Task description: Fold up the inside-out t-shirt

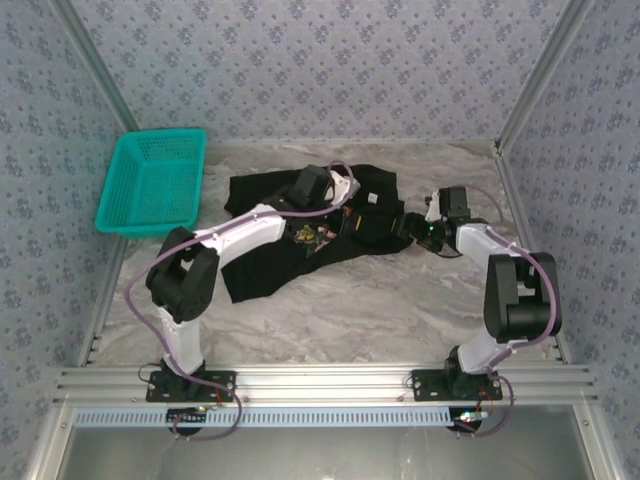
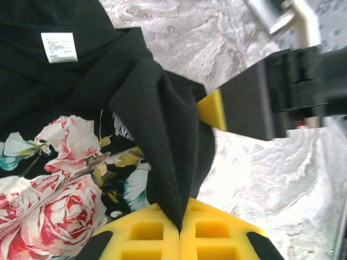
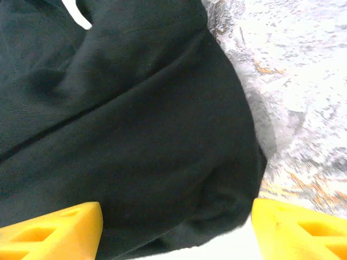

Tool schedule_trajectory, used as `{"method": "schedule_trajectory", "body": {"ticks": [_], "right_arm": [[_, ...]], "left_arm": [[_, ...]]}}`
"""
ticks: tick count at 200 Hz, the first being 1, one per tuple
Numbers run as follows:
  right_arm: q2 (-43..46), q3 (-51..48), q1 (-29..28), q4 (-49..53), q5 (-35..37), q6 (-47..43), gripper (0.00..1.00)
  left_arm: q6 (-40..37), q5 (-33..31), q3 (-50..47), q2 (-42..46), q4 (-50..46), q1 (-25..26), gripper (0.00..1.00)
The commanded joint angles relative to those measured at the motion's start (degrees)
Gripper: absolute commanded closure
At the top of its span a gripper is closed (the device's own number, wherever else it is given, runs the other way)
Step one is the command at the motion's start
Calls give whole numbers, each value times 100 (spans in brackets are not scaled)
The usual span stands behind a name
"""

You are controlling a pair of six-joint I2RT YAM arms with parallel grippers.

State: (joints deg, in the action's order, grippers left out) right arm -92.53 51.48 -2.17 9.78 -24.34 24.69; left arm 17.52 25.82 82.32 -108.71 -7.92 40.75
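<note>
Pinching a peaked fold of black cloth, the left claw has its two yellow waffle-patterned pads pressed together on the inside-out t-shirt, with no gap between them. The right claw stands wide apart, its yellow wedge-shaped fingertips on either side of a rounded edge of the shirt, gripping nothing.

The t-shirt lies crumpled and spread on the counter between the two claws, toward the far middle, a soft matte black knit with loose folds. The counter is a glossy marbled white and grey surface. A teal plastic basket with a slotted lattice wall sits at the far left, well apart from the shirt.

From above, the shirt reads as an irregular black shape with only a speck of colour under the left arm. The left wrist view gives the detail: a pink and white rose print with yellow and teal leaves, a small white printed label, and a yellow fingertip of the right claw just beside the lifted fold. The right wrist view gives plain black cloth with a seam line running across it and a curved hem meeting the marble.
</note>
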Motion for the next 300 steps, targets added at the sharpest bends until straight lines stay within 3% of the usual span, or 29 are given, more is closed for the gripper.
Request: {"method": "schedule_trajectory", "body": {"ticks": [1, 52, 76, 120, 135, 147, 164, 174, 186, 205, 228, 250, 300], "right_arm": [[-116, -79, -31, -705, -462, 434, 25], [491, -339, -215, 380, 815, -122, 28], [396, -390, -433, 328, 980, 27, 29], [-318, -103, -671, -147, 997, 271, 35], [-442, -61, -696, -295, 1025, 269, 41], [-437, -67, -704, -387, 1063, 215, 51], [-219, -232, -730, -610, 1064, 99, 75], [-17, -359, -764, -722, 958, 24, 87], [231, -528, -819, -792, 772, -58, 95], [630, -766, -884, -785, 531, -141, 100], [1107, -962, -883, -682, 274, -208, 100], [1470, -1028, -885, -520, 126, -343, 100], [1803, -1003, -848, -223, 85, -489, 100]], "left_arm": [[298, 452, -94, 72, -26, -61, 100], [533, -352, 23, -214, -460, -294, 96], [568, -729, 183, -495, -658, -334, 94], [672, -838, 206, -722, -657, -409, 93], [690, -919, 175, -731, -679, -468, 93], [694, -1052, 162, -730, -751, -514, 94], [602, -1435, 161, -714, -951, -533, 93], [519, -1686, 116, -660, -992, -530, 86], [382, -1962, 26, -534, -965, -518, 68], [-2, -2249, -137, -227, -779, -434, 51], [-673, -2289, -460, 185, -312, -121, 40], [-1402, -1711, -489, 218, -32, 296, 35], [-2153, -1000, 590, -725, -667, 666, 34]]}}
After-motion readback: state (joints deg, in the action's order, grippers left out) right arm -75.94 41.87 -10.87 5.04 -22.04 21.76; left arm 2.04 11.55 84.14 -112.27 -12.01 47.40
